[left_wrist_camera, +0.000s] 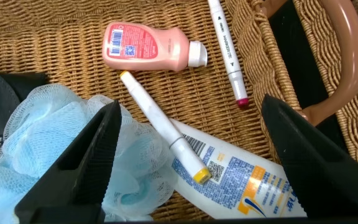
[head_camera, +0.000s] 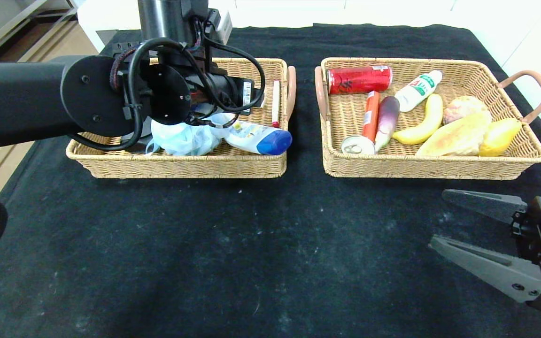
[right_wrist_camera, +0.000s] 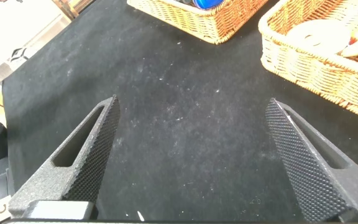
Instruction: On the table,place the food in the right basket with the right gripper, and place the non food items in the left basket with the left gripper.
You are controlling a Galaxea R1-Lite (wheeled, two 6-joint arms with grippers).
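My left gripper (left_wrist_camera: 190, 106) hangs open over the left basket (head_camera: 181, 166), nothing between its fingers. Under it the white marker with a yellow tip (left_wrist_camera: 160, 127) lies loose across the white bottle with a blue cap (head_camera: 258, 137) and the pale blue pouf (head_camera: 181, 138). A black case (left_wrist_camera: 5, 93) shows beside the pouf. The purple eggplant (head_camera: 387, 119) and the orange sausage stick (head_camera: 371, 115) lie side by side in the right basket (head_camera: 421, 166). My right gripper (head_camera: 438, 217) is open and empty, low over the black table (head_camera: 251, 244) in front of the right basket.
The left basket also holds a pink bottle (left_wrist_camera: 148, 46) and a red-tipped marker (head_camera: 275, 103). In the right basket lie a red can (head_camera: 359, 79), a white bottle with a green label (head_camera: 418, 90), a banana (head_camera: 421, 124), a silver can (head_camera: 358, 145) and yellow fruit (head_camera: 499, 136).
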